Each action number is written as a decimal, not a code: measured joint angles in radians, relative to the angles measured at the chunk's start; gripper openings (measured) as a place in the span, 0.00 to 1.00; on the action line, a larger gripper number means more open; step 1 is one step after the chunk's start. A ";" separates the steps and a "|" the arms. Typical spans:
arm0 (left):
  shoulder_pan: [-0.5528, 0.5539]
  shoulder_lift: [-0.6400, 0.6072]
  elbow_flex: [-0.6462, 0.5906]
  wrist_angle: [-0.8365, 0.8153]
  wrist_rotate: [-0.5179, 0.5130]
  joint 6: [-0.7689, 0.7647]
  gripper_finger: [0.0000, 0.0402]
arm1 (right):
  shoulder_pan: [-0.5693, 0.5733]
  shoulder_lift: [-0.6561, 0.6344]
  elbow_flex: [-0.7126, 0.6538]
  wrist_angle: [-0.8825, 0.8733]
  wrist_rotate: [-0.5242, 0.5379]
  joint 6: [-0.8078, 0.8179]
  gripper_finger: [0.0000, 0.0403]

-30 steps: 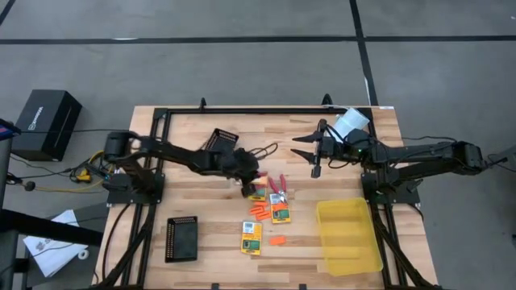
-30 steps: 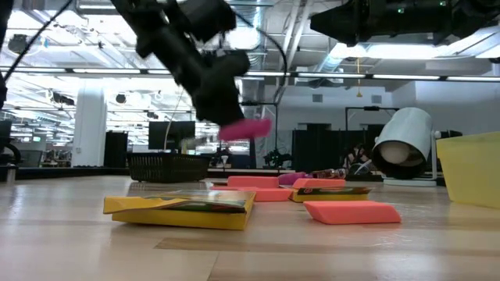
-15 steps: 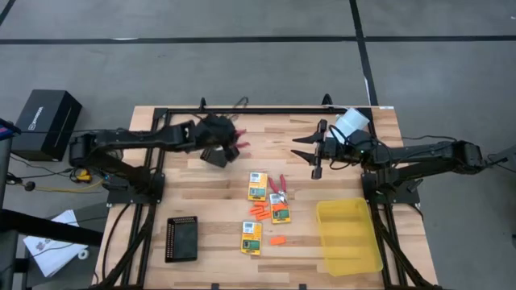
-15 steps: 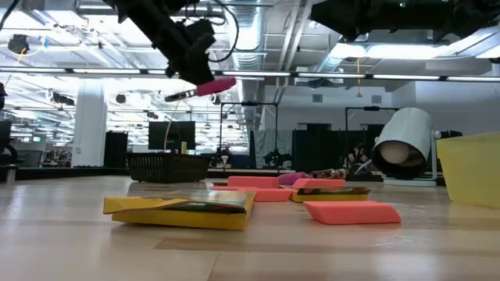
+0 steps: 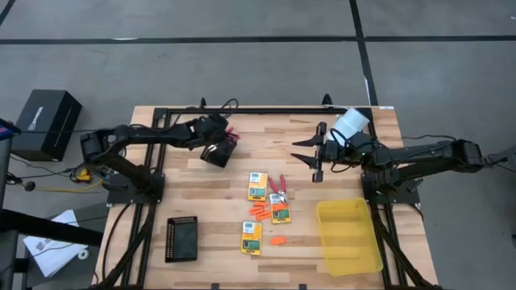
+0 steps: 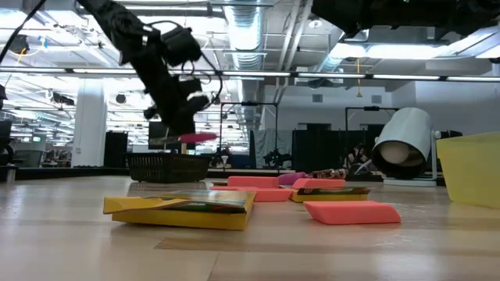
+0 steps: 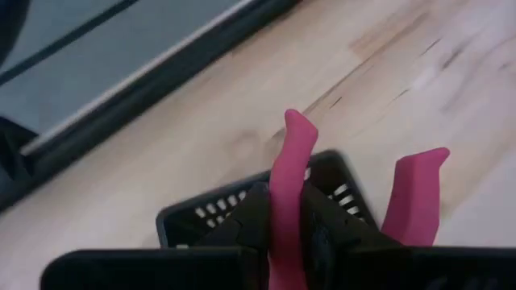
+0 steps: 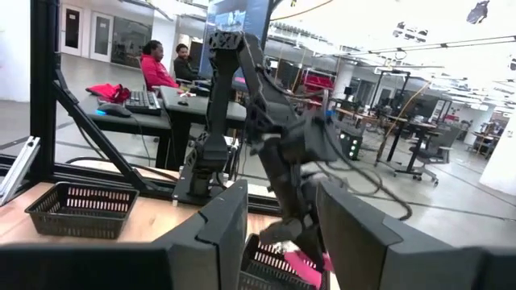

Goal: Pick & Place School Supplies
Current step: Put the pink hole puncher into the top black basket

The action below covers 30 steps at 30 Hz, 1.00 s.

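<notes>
My left gripper is shut on a pink-handled scissors-like tool and hangs over the black mesh tray at the far left of the table. My right gripper waits open, raised over the far right. Three yellow crayon boxes lie flat mid-table. Another pink-handled tool lies between two of them. Orange stubby pieces are scattered near the boxes. My left gripper pinches one pink handle of the tool between its two fingers, which slant down from the table's left. The other handle stands free beside the fingers. The tool is lifted clear, above the mesh tray.
A translucent yellow bin stands at the near right. A second black mesh tray sits at the near left. A white lamp stands by the right arm at the far edge. A black frame rail runs along the far edge.
My left gripper has carried the pink-handled tool from beside the crayon boxes mid-table toward the far left, ending over the mesh tray. It has turned on the way, and the tool stays clear of the table.
</notes>
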 joint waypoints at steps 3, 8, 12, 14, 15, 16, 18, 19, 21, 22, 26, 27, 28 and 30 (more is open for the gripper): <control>0.003 0.022 -0.037 0.032 -0.009 -0.021 0.08 | 0.000 0.000 0.000 0.000 0.000 0.000 0.35; 0.018 0.035 -0.070 0.060 -0.019 -0.044 0.08 | 0.000 0.000 0.000 0.000 0.001 0.000 0.36; 0.035 0.030 -0.088 0.091 -0.021 -0.062 0.08 | 0.002 0.000 0.000 0.000 0.001 0.000 0.36; 0.039 0.031 -0.092 0.095 -0.019 -0.065 0.08 | 0.003 0.000 0.000 0.000 0.001 0.000 0.36; 0.039 0.031 -0.096 0.097 -0.019 -0.065 0.08 | 0.005 0.000 0.000 0.000 0.001 0.000 0.35; 0.040 0.031 -0.099 0.098 -0.019 -0.066 0.08 | 0.007 0.000 0.000 0.000 0.001 0.000 0.35; 0.039 0.031 -0.101 0.098 -0.018 -0.066 0.08 | 0.007 0.000 0.000 0.000 0.001 0.000 0.35; 0.039 0.031 -0.101 0.098 -0.016 -0.066 0.08 | 0.007 0.000 0.000 0.000 0.001 0.000 0.35; 0.039 0.031 -0.101 0.098 -0.010 -0.066 0.08 | 0.007 0.000 0.000 0.000 0.001 0.000 0.36; 0.039 0.031 -0.101 0.098 -0.010 -0.066 0.08 | 0.007 0.000 0.000 0.000 0.001 0.000 0.36; 0.038 0.031 -0.101 0.099 0.004 -0.069 0.17 | 0.007 0.000 0.000 0.000 0.001 0.001 0.37; 0.038 0.031 -0.101 0.100 0.007 -0.069 0.21 | 0.007 0.000 0.000 0.000 0.001 0.001 0.37; 0.038 0.031 -0.101 0.102 0.008 -0.069 0.24 | 0.007 0.000 0.000 0.000 0.001 0.001 0.37; 0.038 0.031 -0.101 0.104 0.008 -0.069 0.30 | 0.006 0.000 0.000 0.000 0.001 0.000 0.37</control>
